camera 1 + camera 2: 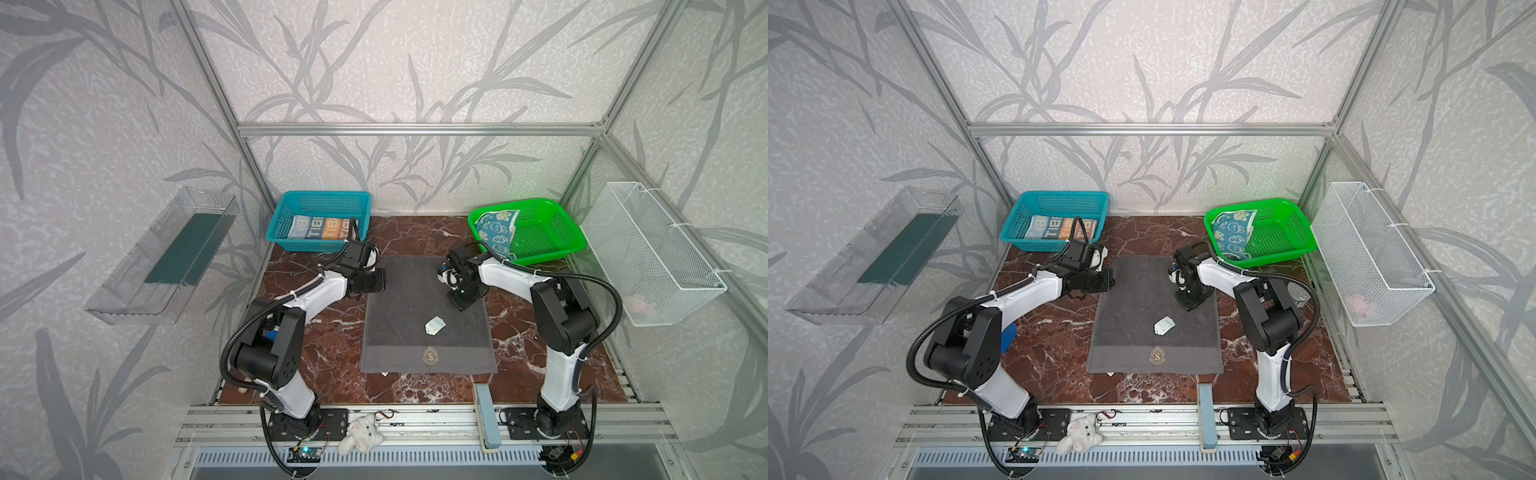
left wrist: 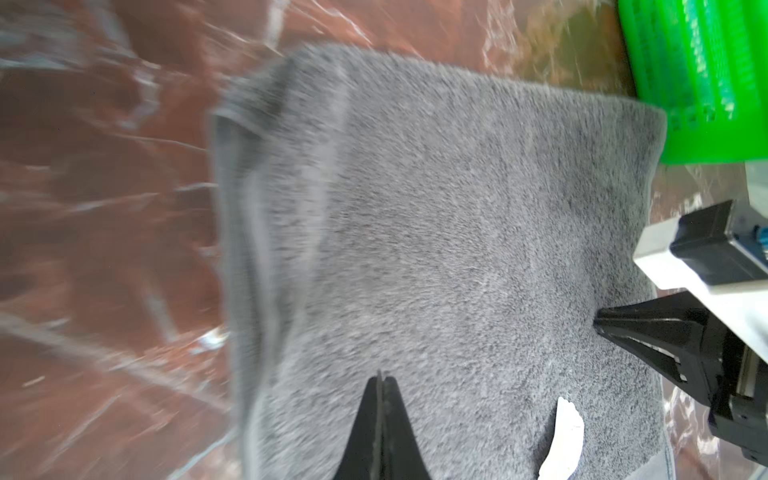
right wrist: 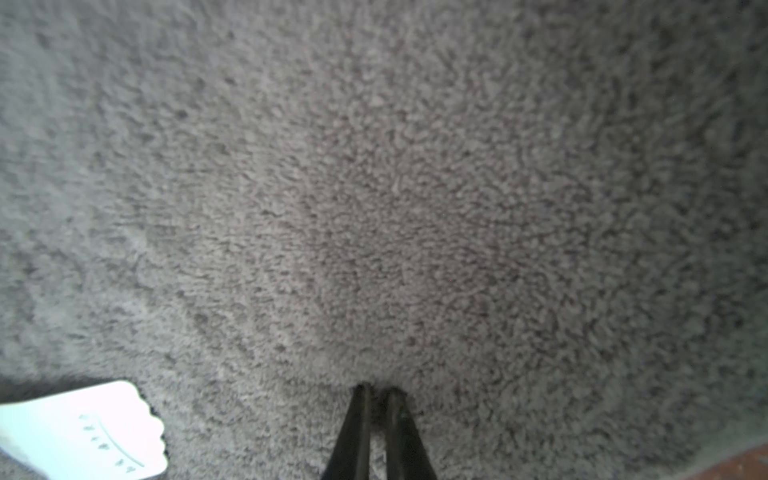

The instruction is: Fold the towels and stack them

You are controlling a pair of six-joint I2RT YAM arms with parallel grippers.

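The dark grey towel lies flat on the marble table, gold crest near its front edge and a white label on top. My left gripper is shut and empty at the towel's far left edge. My right gripper points down just right of the towel's middle, tips sunk in the pile and nipping a little of the cloth. The lettered orange and blue towel lies in the teal basket. The teal bunny towel lies in the green basket.
The teal basket stands at the back left and the green basket at the back right. A white wire basket hangs on the right wall, a clear tray on the left. A white plush toy lies on the front rail.
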